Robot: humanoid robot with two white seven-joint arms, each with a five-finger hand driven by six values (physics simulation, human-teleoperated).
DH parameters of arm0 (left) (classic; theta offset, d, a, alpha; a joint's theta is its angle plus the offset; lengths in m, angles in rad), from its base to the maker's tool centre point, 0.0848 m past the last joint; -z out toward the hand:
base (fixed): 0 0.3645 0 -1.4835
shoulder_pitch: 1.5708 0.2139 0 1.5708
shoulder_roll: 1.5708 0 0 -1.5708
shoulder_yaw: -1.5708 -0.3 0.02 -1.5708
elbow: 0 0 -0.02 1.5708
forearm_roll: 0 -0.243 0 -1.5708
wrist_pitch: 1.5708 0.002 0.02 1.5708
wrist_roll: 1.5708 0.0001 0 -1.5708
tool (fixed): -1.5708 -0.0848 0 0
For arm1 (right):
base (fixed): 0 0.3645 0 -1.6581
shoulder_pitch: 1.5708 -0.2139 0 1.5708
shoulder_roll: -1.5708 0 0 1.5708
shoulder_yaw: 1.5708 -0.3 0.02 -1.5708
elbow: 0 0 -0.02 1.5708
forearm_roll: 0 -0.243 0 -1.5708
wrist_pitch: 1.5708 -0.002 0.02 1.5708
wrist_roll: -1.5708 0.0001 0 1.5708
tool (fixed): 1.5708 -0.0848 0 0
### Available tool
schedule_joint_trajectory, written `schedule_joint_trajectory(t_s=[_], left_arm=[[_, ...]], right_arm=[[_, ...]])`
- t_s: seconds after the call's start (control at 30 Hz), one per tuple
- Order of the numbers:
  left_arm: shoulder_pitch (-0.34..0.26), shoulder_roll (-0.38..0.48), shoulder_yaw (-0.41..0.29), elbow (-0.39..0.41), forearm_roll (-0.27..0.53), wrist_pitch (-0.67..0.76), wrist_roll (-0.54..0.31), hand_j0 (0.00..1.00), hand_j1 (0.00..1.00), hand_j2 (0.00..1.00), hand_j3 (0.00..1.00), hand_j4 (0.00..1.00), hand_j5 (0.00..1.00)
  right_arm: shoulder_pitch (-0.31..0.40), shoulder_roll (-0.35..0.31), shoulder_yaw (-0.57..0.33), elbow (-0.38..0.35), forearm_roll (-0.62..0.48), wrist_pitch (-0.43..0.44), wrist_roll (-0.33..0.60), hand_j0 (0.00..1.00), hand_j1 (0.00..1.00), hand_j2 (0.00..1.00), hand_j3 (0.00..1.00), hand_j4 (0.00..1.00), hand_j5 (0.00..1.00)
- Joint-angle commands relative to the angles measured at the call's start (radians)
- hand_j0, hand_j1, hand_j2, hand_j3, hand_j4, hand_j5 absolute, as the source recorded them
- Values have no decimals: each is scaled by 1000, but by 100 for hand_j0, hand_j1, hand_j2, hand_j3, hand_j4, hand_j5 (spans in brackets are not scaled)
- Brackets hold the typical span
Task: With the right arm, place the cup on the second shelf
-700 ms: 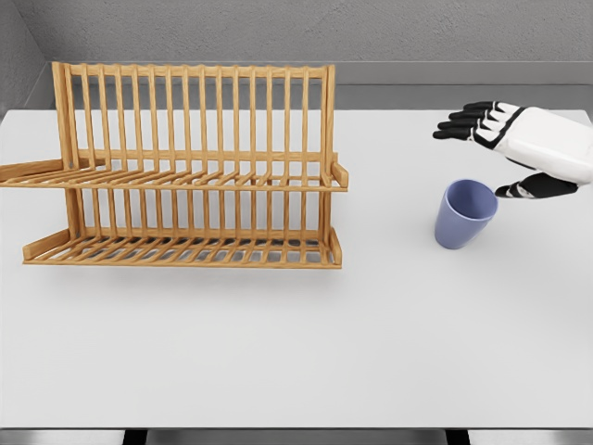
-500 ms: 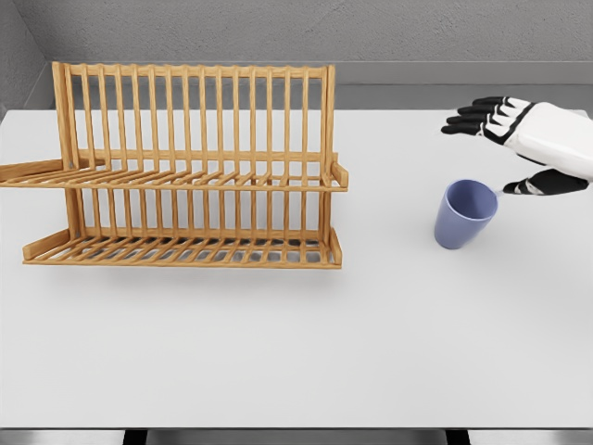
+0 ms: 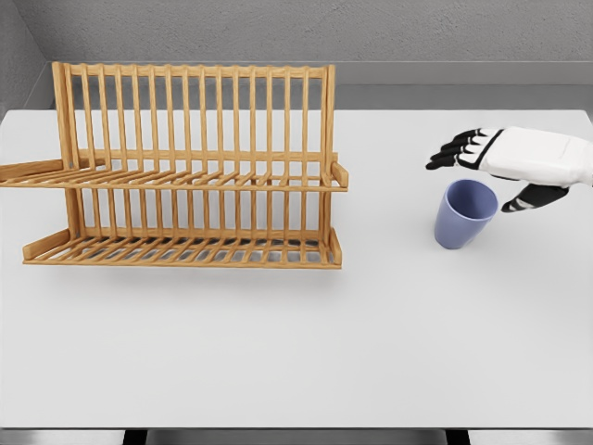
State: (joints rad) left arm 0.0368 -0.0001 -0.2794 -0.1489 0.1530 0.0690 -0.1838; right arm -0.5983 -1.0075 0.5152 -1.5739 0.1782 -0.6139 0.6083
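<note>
My right hand (image 3: 505, 167), fingers spread wide and empty, hovers at right just above the blue plastic cup (image 3: 464, 213).

A slatted dish rack (image 3: 185, 167) of light, honey-coloured wood with a smooth, faintly satin finish stands on a matt white table (image 3: 296, 352) — plain and even, without gloss. To the rack's right, a blue-violet cup (image 3: 463, 214) looks like smooth matt plastic. Beside the cup, the right hand (image 3: 505, 167) has a smooth white shell — its fingers (image 3: 452, 153) are matt black.
</note>
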Motion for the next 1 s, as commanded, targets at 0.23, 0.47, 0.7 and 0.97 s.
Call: schedule_joint_trajectory(t_s=[0.23,0.47,0.7,0.97], left_arm=[[0,0,0,0,0,0,0,100,100,100,100,100,100],[0,0,0,0,0,0,0,100,100,100,100,100,100],[0,0,0,0,0,0,0,100,100,100,100,100,100],[0,0,0,0,0,0,0,100,100,100,100,100,100]], right_arm=[[-8,7,65,60,-3,3,3,100,100,100,100,100,100],[-47,47,134,164,10,3,3,100,100,100,100,100,100],[-80,64,171,181,29,3,3,100,100,100,100,100,100],[-80,64,171,184,30,3,3,88,88,88,88,88,88]])
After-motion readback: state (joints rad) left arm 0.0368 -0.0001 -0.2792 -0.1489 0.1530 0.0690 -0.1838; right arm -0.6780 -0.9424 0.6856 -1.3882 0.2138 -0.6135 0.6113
